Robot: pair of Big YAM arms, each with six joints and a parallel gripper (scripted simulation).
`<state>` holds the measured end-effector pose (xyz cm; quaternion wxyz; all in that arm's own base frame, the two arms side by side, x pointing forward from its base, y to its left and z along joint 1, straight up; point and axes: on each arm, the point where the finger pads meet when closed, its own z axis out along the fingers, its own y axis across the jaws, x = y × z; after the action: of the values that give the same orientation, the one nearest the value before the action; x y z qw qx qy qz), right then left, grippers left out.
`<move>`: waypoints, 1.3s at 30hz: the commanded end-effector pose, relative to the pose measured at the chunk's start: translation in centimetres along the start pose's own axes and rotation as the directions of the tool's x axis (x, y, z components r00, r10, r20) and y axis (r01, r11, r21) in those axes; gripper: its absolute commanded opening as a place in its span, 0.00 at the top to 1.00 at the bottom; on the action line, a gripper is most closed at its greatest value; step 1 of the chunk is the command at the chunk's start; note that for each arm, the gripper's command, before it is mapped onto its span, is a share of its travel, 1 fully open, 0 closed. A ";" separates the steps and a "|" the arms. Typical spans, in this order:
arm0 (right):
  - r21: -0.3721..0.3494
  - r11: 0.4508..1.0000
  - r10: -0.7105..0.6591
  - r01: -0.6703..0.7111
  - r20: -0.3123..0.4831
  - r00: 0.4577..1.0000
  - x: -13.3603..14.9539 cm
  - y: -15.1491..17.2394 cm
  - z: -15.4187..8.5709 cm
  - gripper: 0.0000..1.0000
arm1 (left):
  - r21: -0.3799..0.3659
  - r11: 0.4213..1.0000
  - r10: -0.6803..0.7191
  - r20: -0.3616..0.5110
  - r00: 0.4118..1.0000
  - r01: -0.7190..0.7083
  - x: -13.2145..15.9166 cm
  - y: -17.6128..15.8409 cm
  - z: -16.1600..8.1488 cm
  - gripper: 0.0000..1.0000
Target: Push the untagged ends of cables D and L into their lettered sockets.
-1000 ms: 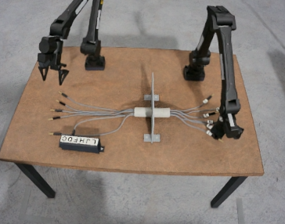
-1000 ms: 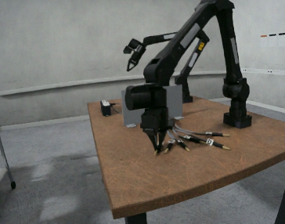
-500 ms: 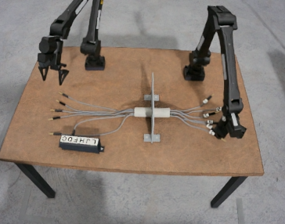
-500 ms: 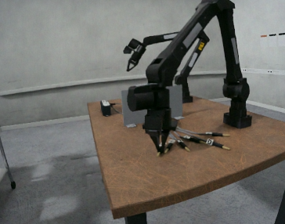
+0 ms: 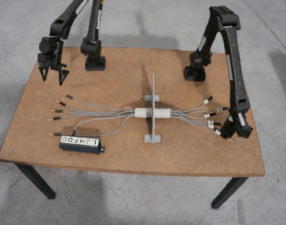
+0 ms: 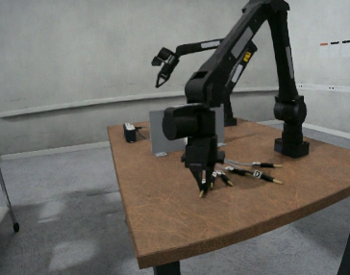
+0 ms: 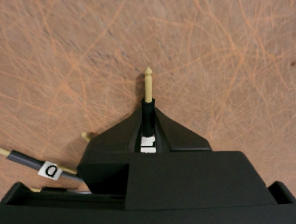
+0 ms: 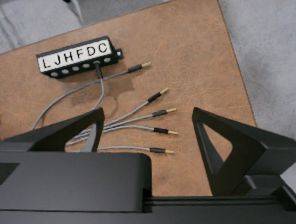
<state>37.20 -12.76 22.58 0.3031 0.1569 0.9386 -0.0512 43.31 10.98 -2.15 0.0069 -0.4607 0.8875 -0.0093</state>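
Upright grey panel (image 5: 153,126) (image 6: 162,135), standing across the table's middle. One approach, between open right fingers, cable ends beyond. Loose plug (image 5: 55,134) (image 8: 136,68), just beside the junction box (image 5: 80,145) (image 6: 130,133) (image 8: 75,56), apparently flanking its socket side.

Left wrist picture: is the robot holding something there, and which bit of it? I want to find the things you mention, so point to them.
Yes, the left gripper (image 5: 229,138) (image 6: 203,190) (image 7: 148,112) has its jaws shut on a tagged cable end (image 5: 229,139) (image 6: 202,194) (image 7: 148,119), by the black sleeve behind its gold tip.
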 end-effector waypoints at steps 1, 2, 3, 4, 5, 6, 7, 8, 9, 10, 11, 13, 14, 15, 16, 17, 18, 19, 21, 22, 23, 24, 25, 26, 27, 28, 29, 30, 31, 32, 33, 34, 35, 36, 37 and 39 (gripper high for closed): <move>-0.002 1.000 -0.001 0.001 0.009 1.000 -0.5 0.0 0.0 0.00 | 0.012 1.000 0.015 0.011 1.000 -0.015 -2.3 -0.4 -0.5 0.94; -0.002 1.000 -0.001 0.001 0.009 1.000 -0.5 0.0 0.0 0.00 | 0.013 1.000 0.014 0.018 1.000 -0.014 -2.6 -0.3 -0.5 0.94; -0.002 1.000 -0.001 0.001 0.009 1.000 -0.5 0.0 0.0 0.00 | 0.014 1.000 0.012 0.025 1.000 -0.013 -2.9 -0.2 -0.6 0.94; -0.002 1.000 -0.001 0.001 0.009 1.000 -0.5 0.0 0.0 0.00 | 0.014 1.000 0.011 0.026 1.000 -0.011 -3.0 -0.1 -0.6 0.94; -0.002 1.000 -0.001 0.001 0.009 1.000 -0.5 0.0 0.0 0.00 | 0.013 1.000 0.010 0.026 1.000 -0.011 -3.2 0.1 -0.6 0.94; -0.002 1.000 -0.001 0.001 0.009 1.000 -0.5 0.0 0.0 0.00 | 0.012 1.000 0.010 0.026 1.000 -0.010 -3.3 0.2 -0.6 0.94; -0.002 1.000 -0.001 0.001 0.009 1.000 -0.5 0.0 0.0 0.00 | 0.011 1.000 0.010 0.024 1.000 -0.010 -3.4 0.3 -0.6 0.94; -0.002 1.000 -0.001 0.001 0.009 1.000 -0.5 0.0 0.0 0.00 | 0.009 1.000 0.011 0.022 1.000 -0.011 -3.5 0.5 -0.6 0.94; -0.002 1.000 -0.001 0.001 0.009 1.000 -0.5 0.0 0.0 0.00 | 0.012 1.000 0.011 0.019 1.000 -0.011 -3.6 0.5 -0.6 0.94; -0.002 1.000 -0.001 0.001 0.009 1.000 -0.5 0.0 0.0 0.00 | 0.012 1.000 0.012 0.019 1.000 -0.012 -3.8 0.6 -0.6 0.94; -0.002 1.000 -0.001 0.001 0.009 1.000 -0.5 0.0 0.0 0.00 | 0.013 1.000 0.013 0.019 1.000 -0.013 -3.9 0.7 -0.6 0.94; -0.002 1.000 -0.001 0.001 0.009 1.000 -0.5 0.0 0.0 0.00 | 0.013 1.000 0.015 0.016 1.000 -0.015 -4.0 0.8 -0.6 0.94; -0.002 1.000 -0.001 0.001 0.009 1.000 -0.5 0.0 0.0 0.00 | 0.015 1.000 0.015 0.018 1.000 -0.015 -4.1 0.8 -0.6 0.94; -0.002 1.000 -0.001 0.001 0.009 1.000 -0.5 0.0 0.0 0.00 | 0.015 1.000 0.015 0.018 1.000 -0.015 -4.1 0.8 -0.6 0.94; -0.002 1.000 -0.001 0.001 0.009 1.000 -0.5 0.0 0.0 0.00 | 0.015 1.000 0.015 0.018 1.000 -0.015 -4.1 0.8 -0.6 0.94; -0.002 1.000 -0.001 0.001 0.009 1.000 -0.5 0.0 0.0 0.00 | 0.014 1.000 0.017 0.012 1.000 -0.017 -4.1 0.9 -0.5 0.94; -0.002 1.000 -0.001 0.001 0.009 1.000 -0.5 0.0 0.0 0.00 | 0.013 1.000 0.019 0.008 1.000 -0.020 -4.1 1.0 -0.5 0.94; -0.002 1.000 -0.001 0.001 0.009 1.000 -0.5 0.0 0.0 0.00 | 0.014 1.000 0.018 0.016 1.000 -0.018 -4.4 1.0 -0.5 0.94; -0.002 1.000 -0.001 0.001 0.009 1.000 -0.5 0.0 0.0 0.00 | 0.016 1.000 0.018 0.020 1.000 -0.018 -4.5 1.0 -0.5 0.94; -0.002 1.000 -0.001 0.001 0.009 1.000 -0.5 0.0 0.0 0.00 | 0.015 1.000 0.018 0.020 1.000 -0.018 -4.5 1.0 -0.5 0.94; -0.002 1.000 -0.001 0.001 0.009 1.000 -0.5 0.0 0.0 0.00 | 0.015 1.000 0.018 0.020 1.000 -0.018 -4.5 1.0 -0.5 0.94; -0.002 1.000 -0.001 0.001 0.009 1.000 -0.5 0.0 0.0 0.00 | 0.015 1.000 0.018 0.020 1.000 -0.018 -4.5 1.0 -0.5 0.94; -0.002 1.000 -0.001 0.001 0.009 1.000 -0.5 0.0 0.0 0.00 | 0.015 1.000 0.018 0.020 1.000 -0.018 -4.5 1.0 -0.5 0.94; -0.002 1.000 -0.001 0.001 0.009 1.000 -0.5 0.0 0.0 0.00 | 0.015 1.000 0.018 0.020 1.000 -0.018 -4.5 1.0 -0.5 0.94; -0.002 1.000 -0.001 0.001 0.009 1.000 -0.5 0.0 0.0 0.00 | 0.015 1.000 0.024 0.002 1.000 -0.024 -4.3 1.2 -0.4 0.94; -0.002 1.000 -0.001 0.001 0.009 1.000 -0.5 0.0 0.0 0.00 | 0.016 0.999 0.030 -0.005 1.000 -0.030 -4.3 1.2 -0.3 0.94; -0.002 1.000 -0.001 0.001 0.009 1.000 -0.5 0.0 0.0 0.00 | 0.016 0.999 0.030 -0.005 1.000 -0.030 -4.3 1.2 -0.3 0.94; -0.002 1.000 -0.001 0.001 0.009 1.000 -0.5 0.0 0.0 0.00 | 0.017 0.999 0.030 0.003 1.000 -0.030 -4.4 1.2 -0.3 0.94; -0.002 1.000 -0.001 0.001 0.009 1.000 -0.5 0.0 0.0 0.00 | 0.019 0.999 0.030 0.005 1.000 -0.030 -4.5 1.1 -0.3 0.94; -0.002 1.000 -0.001 0.001 0.009 1.000 -0.5 0.0 0.0 0.00 | 0.019 0.999 0.030 0.005 1.000 -0.030 -4.5 1.1 -0.3 0.94; -0.002 1.000 -0.001 0.001 0.009 1.000 -0.5 0.0 0.0 0.00 | 0.019 0.999 0.030 0.005 1.000 -0.030 -4.5 1.1 -0.3 0.94; -0.002 1.000 -0.001 0.001 0.009 1.000 -0.5 0.0 0.0 0.00 | 0.019 0.999 0.030 0.005 1.000 -0.030 -4.5 1.1 -0.3 0.94; -0.002 1.000 -0.001 0.001 0.009 1.000 -0.5 0.0 0.0 0.00 | 0.019 0.999 0.030 0.005 1.000 -0.030 -4.5 1.1 -0.3 0.94; -0.002 1.000 -0.001 0.001 0.009 1.000 -0.5 0.0 0.0 0.00 | 0.019 0.999 0.030 0.005 1.000 -0.030 -4.5 1.1 -0.3 0.94; -0.002 1.000 -0.001 0.001 0.009 1.000 -0.5 0.0 0.0 0.00 | 0.019 0.999 0.030 0.005 1.000 -0.030 -4.5 1.1 -0.3 0.83; -0.002 1.000 -0.001 0.001 0.009 1.000 -0.5 0.0 0.0 0.00 | 0.020 0.999 0.030 0.007 1.000 -0.030 -3.9 1.6 -0.8 0.67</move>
<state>37.20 -12.76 22.58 0.3031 0.1569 0.9386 -0.0512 43.59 13.94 -2.10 0.0031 -0.4462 0.8948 -0.0163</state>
